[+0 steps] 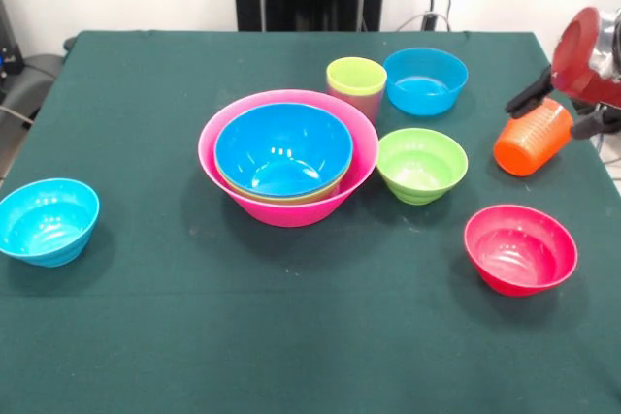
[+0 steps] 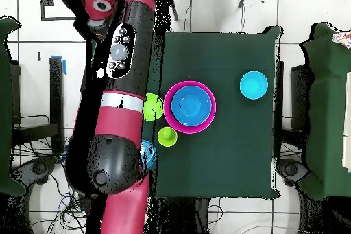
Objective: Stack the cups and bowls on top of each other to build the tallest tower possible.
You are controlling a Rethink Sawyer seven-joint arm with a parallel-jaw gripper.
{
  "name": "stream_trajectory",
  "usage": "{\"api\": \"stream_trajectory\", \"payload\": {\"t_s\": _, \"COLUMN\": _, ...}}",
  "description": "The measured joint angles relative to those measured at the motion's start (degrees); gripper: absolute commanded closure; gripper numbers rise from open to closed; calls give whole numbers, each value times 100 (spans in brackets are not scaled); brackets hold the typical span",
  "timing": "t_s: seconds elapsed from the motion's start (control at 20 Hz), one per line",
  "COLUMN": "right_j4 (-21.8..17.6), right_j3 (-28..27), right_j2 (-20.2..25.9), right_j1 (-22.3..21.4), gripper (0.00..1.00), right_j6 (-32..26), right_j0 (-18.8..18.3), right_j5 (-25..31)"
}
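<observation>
The green table (image 1: 291,336) is being occupied by all the containers, listed here from largest to smallest.

The huge pink bowl (image 1: 218,167) is standing upright near the table's centre and is serving as the outer shell of the tower (image 1: 287,157). A large blue bowl (image 1: 282,149) is being held nested inside it, and a thin yellow-green rim, probably that of the large green bowl (image 1: 291,197), is showing between the blue wall and the pink one. Nothing is lying in the blue bowl. In the overhead view the same pile (image 2: 190,106) is seen as a blue disc ringed in pink.

A small green bowl (image 1: 421,164) is resting empty just beside the pink bowl, on the picture's right. A small light-blue bowl (image 1: 425,80) is standing empty behind it, and a second light-blue bowl (image 1: 49,221) is sitting well apart near the left edge. A small red bowl (image 1: 520,249) is standing empty at the front right.

A lime green cup (image 1: 356,77) is standing upright behind the pink bowl, seated in a second cup whose pinkish wall (image 1: 361,104) is showing below it.

The orange cup (image 1: 533,138) is lying tilted on the table near the right edge. The gripper (image 1: 566,109) is open above it, one black finger (image 1: 529,94) showing on each side of the cup.
</observation>
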State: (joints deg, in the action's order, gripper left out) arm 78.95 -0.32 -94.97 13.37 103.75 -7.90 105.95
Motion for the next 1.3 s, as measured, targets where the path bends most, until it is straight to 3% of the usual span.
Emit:
{"api": "stream_trajectory", "payload": {"t_s": 0.3, "right_j4": 180, "right_j3": 38, "right_j2": -56, "right_j1": 184, "gripper": 0, "right_j6": 0, "right_j0": 64, "right_j5": -145}}
{"api": "stream_trajectory", "payload": {"t_s": 0.55, "right_j4": 173, "right_j3": 119, "right_j2": 105, "right_j1": 387, "gripper": 0, "right_j6": 0, "right_j0": 172, "right_j5": -715}}
{"api": "stream_trajectory", "payload": {"t_s": 0.7, "right_j4": 151, "right_j3": 183, "right_j2": 285, "right_j1": 556, "gripper": 0, "right_j6": 0, "right_j0": 263, "right_j5": -1385}}
{"api": "stream_trajectory", "payload": {"t_s": 0.95, "right_j4": -93, "right_j3": 256, "right_j2": 539, "right_j1": 778, "gripper": 0, "right_j6": 0, "right_j0": 389, "right_j5": -2347}}
{"api": "stream_trajectory", "payload": {"t_s": 1.3, "right_j4": -338, "right_j3": 353, "right_j2": 696, "right_j1": 887, "gripper": 0, "right_j6": 0, "right_j0": 485, "right_j5": -2608}}
